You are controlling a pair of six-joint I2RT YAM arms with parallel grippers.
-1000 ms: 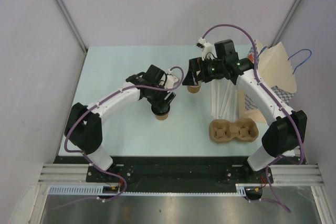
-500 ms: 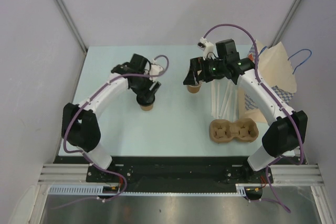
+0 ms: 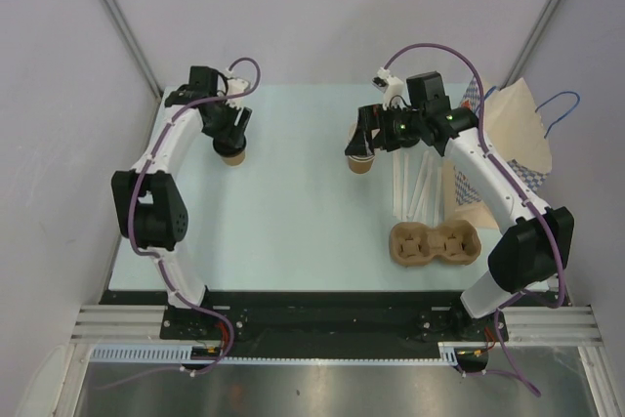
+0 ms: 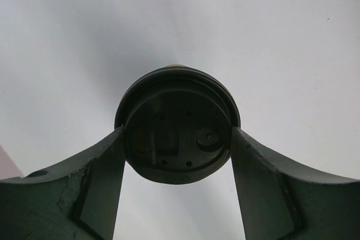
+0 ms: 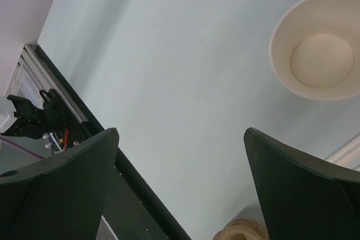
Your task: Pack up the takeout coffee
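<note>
Tan takeout coffee (image 4: 177, 125), black lid; pale mint table (image 3: 293, 231); tan bag (image 3: 522, 134), perhaps checkered.

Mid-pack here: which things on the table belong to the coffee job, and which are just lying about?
Job: tan kraft-paper cup with black plastic lid, between the left gripper's jaws; brown moulded-pulp two-cup carrier; probably the tan paper bag with blue handles.
Lying about: lidless tan paper cup near the right gripper; white straw-like sticks.

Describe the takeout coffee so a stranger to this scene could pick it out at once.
Start at the pale table and go to its far left corner, where the left gripper grips a small tan cup, the takeout coffee. Unlike the lidless cup by the right gripper, it wears a round black lid.
</note>
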